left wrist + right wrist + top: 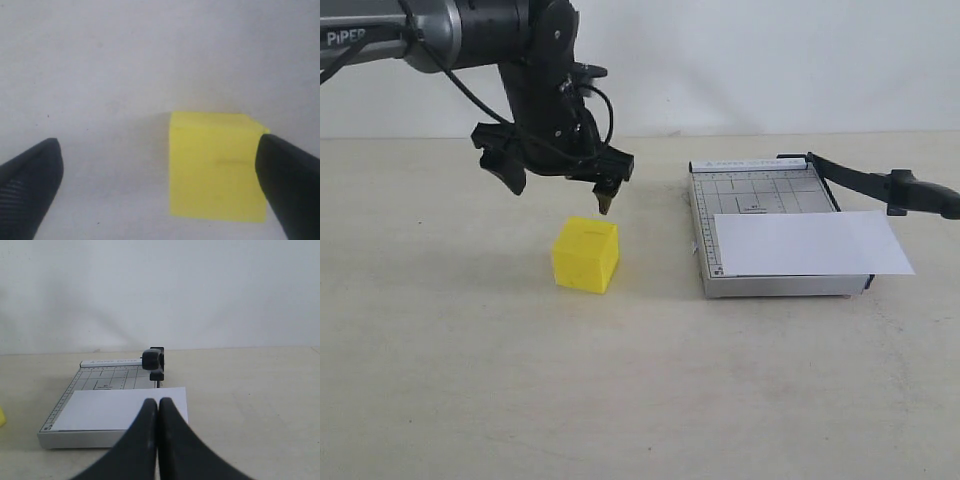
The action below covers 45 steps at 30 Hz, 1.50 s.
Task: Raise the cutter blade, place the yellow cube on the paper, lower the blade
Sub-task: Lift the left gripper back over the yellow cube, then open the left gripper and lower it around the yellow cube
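Above the yellow cube (586,254), left fingers (511,171) spread wider than its edges.

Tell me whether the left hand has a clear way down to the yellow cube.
Probably yes: the left hand hangs open just above the yellow cube with nothing between them, though the cube sits off-centre under it, so a small shift may be needed first.

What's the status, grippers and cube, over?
Left gripper open, hovering over yellow cube, no contact. Right gripper shut, empty. Cutter blade raised, paper lying on cutter base. Nothing seen between cube and paper.
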Tool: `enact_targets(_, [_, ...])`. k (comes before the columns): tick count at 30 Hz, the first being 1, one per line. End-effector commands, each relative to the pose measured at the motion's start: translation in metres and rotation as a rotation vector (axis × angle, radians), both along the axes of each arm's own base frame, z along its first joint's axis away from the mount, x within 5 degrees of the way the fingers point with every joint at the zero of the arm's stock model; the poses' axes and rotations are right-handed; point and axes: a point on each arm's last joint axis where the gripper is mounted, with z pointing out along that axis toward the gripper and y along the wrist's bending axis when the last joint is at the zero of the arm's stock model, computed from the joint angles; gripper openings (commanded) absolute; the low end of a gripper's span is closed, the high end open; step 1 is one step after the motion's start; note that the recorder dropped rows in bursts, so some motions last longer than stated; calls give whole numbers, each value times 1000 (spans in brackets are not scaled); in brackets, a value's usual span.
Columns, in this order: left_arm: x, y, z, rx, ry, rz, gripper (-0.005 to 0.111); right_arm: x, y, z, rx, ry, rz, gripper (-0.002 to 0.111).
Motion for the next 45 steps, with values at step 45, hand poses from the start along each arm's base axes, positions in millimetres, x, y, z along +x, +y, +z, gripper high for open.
enact_targets(45, [-1, -10, 5, -160, 26, -75, 98, 0, 0, 1, -2, -14, -1, 0])
